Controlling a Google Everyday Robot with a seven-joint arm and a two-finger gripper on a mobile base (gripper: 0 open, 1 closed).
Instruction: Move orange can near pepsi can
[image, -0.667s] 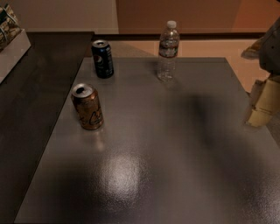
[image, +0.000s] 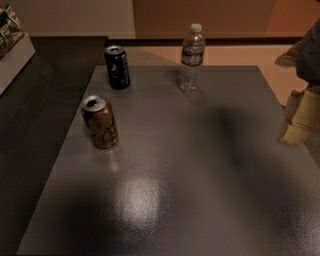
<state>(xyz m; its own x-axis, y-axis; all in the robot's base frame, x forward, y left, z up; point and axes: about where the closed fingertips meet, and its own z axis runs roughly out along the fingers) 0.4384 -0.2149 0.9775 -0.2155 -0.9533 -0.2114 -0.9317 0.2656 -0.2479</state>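
The orange can stands upright on the left part of the dark grey table; it is coppery orange-brown with dark cursive lettering and a silver top. The pepsi can, dark navy with a round logo, stands upright near the table's far left corner, a short way behind the orange can. My gripper hangs at the right edge of the view, over the table's right side, far from both cans and holding nothing that I can see.
A clear plastic water bottle stands upright at the far middle of the table. A darker counter adjoins the table on the left, with a pale box at its far end.
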